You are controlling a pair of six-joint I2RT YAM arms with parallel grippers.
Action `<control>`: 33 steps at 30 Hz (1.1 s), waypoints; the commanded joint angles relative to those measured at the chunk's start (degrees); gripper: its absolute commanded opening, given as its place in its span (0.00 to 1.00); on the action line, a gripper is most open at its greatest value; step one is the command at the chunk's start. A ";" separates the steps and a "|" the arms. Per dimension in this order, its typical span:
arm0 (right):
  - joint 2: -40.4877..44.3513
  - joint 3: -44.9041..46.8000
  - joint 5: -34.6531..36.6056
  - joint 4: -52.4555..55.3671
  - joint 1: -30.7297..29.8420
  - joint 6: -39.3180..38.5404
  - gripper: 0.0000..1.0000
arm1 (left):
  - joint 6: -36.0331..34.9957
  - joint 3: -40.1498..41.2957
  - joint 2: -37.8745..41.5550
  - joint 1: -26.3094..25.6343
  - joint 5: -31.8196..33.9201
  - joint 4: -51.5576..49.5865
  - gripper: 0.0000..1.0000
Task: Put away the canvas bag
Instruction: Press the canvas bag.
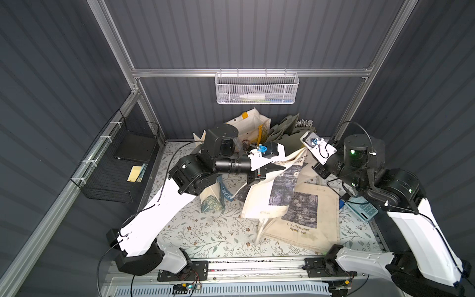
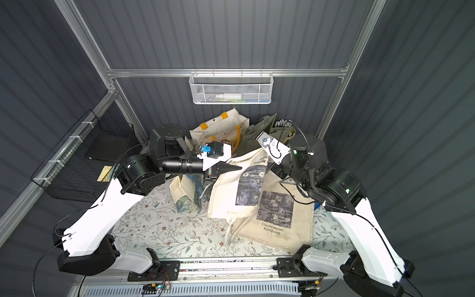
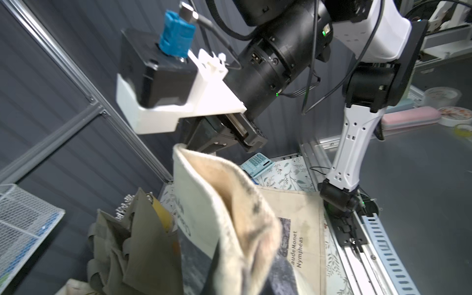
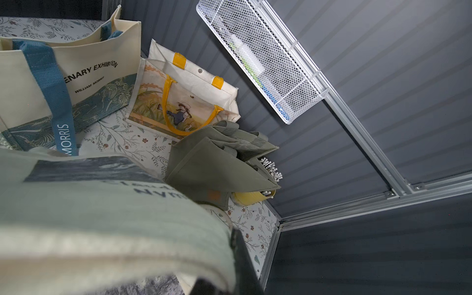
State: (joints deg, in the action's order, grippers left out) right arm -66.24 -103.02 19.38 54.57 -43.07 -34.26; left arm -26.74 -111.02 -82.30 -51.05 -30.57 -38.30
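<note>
Cloth work, mid-lift. Morris tote (image 1: 213,200) stands at left, just beside the left end effector (image 1: 273,168), which is pressed together, apparently on the upper hem of the canvas bag (image 1: 280,190). The bag's far part hangs raised between the arms. The rest hangs down, with the handles (image 1: 262,231) trailing toward the front. Right end effector (image 3: 201,144) pinches a hem corner. To do this well: raise both pinches evenly, keep the hem taut, and let the handles clear the desk before any swing toward the back.
</note>
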 commanded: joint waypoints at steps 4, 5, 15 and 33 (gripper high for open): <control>1.73 2.20 -1.30 -4.27 -0.44 0.33 0.00 | 0.61 -2.18 0.27 -0.52 5.48 3.96 0.00; 2.36 3.04 -1.32 -4.82 -0.35 0.25 0.00 | 0.68 -2.71 0.13 -0.54 5.30 3.47 0.00; 5.83 6.91 -7.48 -5.99 1.85 1.09 0.31 | -0.59 -14.90 -3.41 -0.45 -6.92 -7.13 0.00; 9.63 10.29 -9.34 -2.42 2.98 2.70 0.70 | 12.42 -16.35 -5.92 11.29 -26.54 -1.62 0.00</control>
State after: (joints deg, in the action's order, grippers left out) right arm -57.17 -92.88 11.99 49.56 -40.49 -33.56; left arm -17.93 -126.48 -89.69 -41.19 -49.23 -49.12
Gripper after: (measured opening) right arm 0.718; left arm 0.083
